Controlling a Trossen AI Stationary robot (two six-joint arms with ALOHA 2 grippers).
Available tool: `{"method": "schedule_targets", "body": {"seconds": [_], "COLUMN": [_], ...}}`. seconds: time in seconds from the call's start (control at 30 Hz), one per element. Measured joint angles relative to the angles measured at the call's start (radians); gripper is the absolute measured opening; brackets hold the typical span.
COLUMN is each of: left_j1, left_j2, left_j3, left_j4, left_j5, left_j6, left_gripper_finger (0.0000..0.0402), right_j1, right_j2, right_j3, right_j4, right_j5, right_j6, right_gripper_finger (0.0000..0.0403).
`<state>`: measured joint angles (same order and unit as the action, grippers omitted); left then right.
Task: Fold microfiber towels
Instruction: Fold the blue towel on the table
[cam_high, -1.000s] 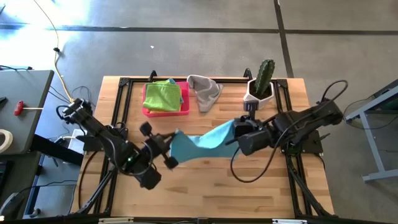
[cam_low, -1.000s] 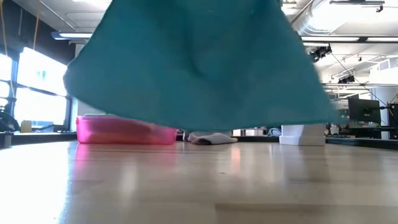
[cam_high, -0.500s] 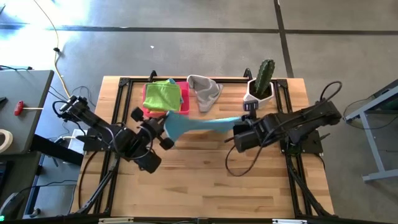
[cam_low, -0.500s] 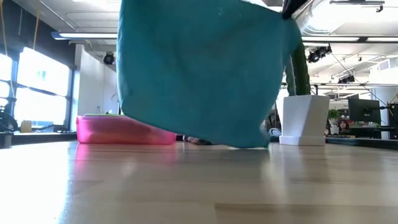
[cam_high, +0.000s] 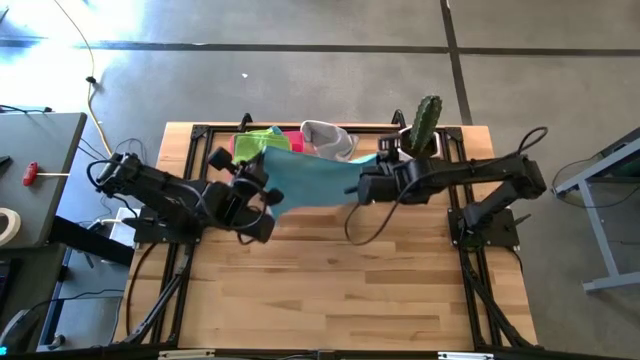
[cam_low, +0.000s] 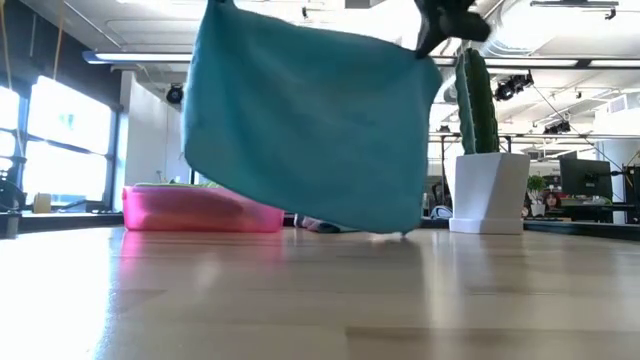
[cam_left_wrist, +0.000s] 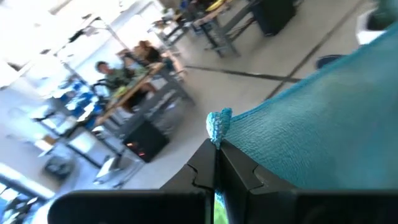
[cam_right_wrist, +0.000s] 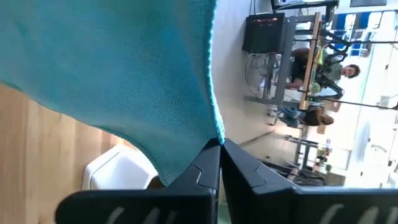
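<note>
A light blue microfiber towel (cam_high: 312, 178) hangs spread between my two grippers above the far part of the table; in the low view (cam_low: 310, 130) it hangs as a sheet with its lower edge near the tabletop. My left gripper (cam_high: 266, 170) is shut on its left upper corner. My right gripper (cam_high: 364, 185) is shut on its right upper corner. A pink tray (cam_high: 236, 150) at the far left holds green and yellow towels (cam_high: 262, 138). A grey towel (cam_high: 328, 136) lies crumpled beside it. My left gripper pinches the towel's upper corner (cam_left_wrist: 219, 123) between its two fingers (cam_left_wrist: 205, 163), only a small tip of cloth past them. The towel hangs below, its top edge drawn toward the other gripper. My right gripper pinches the opposite upper corner (cam_right_wrist: 214, 134) between its two fingers (cam_right_wrist: 233, 163). The cloth hangs away from it, and its top edge (cam_low: 320, 30) runs nearly straight between the grippers.
A cactus in a white pot (cam_high: 424, 128) stands at the far right, close behind my right gripper; it also shows in the low view (cam_low: 484, 150). The near half of the wooden table (cam_high: 340, 290) is bare wood. People sit at desks in the room beyond.
Both grippers have gone toward the table's far edge, carrying the blue towel from the table's middle to just before the tray and the grey towel. The towel has stayed clear of the table and now hangs flatter, its top edge straighter between the grippers.
</note>
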<state>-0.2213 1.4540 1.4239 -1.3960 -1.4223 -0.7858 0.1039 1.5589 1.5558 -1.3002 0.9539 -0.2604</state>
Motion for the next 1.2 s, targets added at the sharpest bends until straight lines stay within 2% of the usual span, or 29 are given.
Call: {"method": "schedule_targets", "body": {"seconds": [0.17, 0.23, 0.27, 0.33, 0.43, 0.5, 0.57, 0.73, 0.83, 0.93, 1.03, 1.2], "left_j1": [0.055, 0.056, 0.051, 0.034, -0.004, -0.037, -0.078, -0.179, -0.242, -0.304, -0.345, -0.394], "left_j2": [-0.012, -0.012, -0.01, -0.01, 0.006, 0.013, 0.031, 0.095, 0.147, 0.194, 0.252, 0.343], "left_j3": [0.0, 0.0, 0.0, -0.001, -0.044, -0.107, -0.176, -0.333, -0.363, -0.364, -0.356, -0.36], "left_j4": [-0.003, -0.002, -0.002, 0.003, 0.085, 0.19, 0.359, 0.76, 0.894, 0.889, 0.945, 1.023], "left_j5": [-0.025, 0.027, 0.09, 0.256, 0.52, 0.655, 0.741, 0.881, 0.898, 0.903, 0.959, 1.055], "left_j6": [0.02, 0.006, 0.0, -0.006, -0.007, -0.002, 0.032, 0.073, 0.055, 0.009, -0.045, -0.126], "left_gripper_finger": [0.0003, 0.0003, 0.0003, 0.0003, 0.0003, 0.0003, 0.0003, 0.0003, 0.0003, 0.0003, 0.0003, 0.0003], "right_j1": [-0.052, -0.051, -0.044, -0.024, 0.008, 0.036, 0.084, 0.208, 0.279, 0.337, 0.379, 0.433], "right_j2": [0.0, 0.0, 0.0, 0.0, 0.001, 0.015, 0.039, 0.13, 0.2, 0.278, 0.348, 0.399], "right_j3": [0.0, 0.0, 0.0, 0.0, 0.0, 0.0, 0.0, 0.0, -0.001, -0.001, -0.001, -0.002], "right_j4": [0.064, 0.054, 0.043, 0.014, -0.02, -0.022, -0.024, -0.036, -0.04, -0.022, 0.001, 0.087], "right_j5": [0.025, 0.036, 0.019, -0.106, -0.44, -0.641, -0.742, -0.821, -0.817, -0.817, -0.821, -0.915], "right_j6": [-0.025, 0.023, 0.057, 0.139, 0.334, 0.451, 0.507, 0.563, 0.578, 0.576, 0.554, 0.46], "right_gripper_finger": [0.0, 0.0, 0.0, 0.0, 0.0, 0.0, 0.0, 0.0, 0.0, 0.0, 0.0, 0.0]}}
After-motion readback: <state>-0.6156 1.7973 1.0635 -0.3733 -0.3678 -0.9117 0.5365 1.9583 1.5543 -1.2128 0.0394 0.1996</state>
